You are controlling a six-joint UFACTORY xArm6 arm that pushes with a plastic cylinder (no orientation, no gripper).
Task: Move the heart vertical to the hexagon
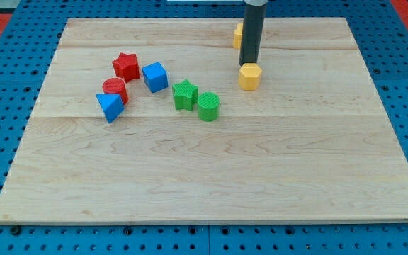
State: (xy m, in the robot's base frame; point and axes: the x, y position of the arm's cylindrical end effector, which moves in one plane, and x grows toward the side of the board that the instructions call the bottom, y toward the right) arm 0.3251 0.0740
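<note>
A pale wooden board lies on a blue pegboard surface, seen from slightly above. My tip, the lower end of a straight dark rod that comes down from the view's top, holds nothing and stands just above and touching, or nearly touching, the top edge of a yellow hexagon block in the upper right part of the board. A second yellow block, likely the heart, sits further toward the view's top, mostly hidden behind the rod, so its shape cannot be confirmed; it peeks out on the rod's left side. The rod therefore stands between the two yellow blocks, with the heart up and slightly left of my tip and the hexagon directly below it. Well apart, on the view's left, sit a red star, a blue cube, a red cylinder, a blue triangle, a green star and a green cylinder; none of them stands in the way.
</note>
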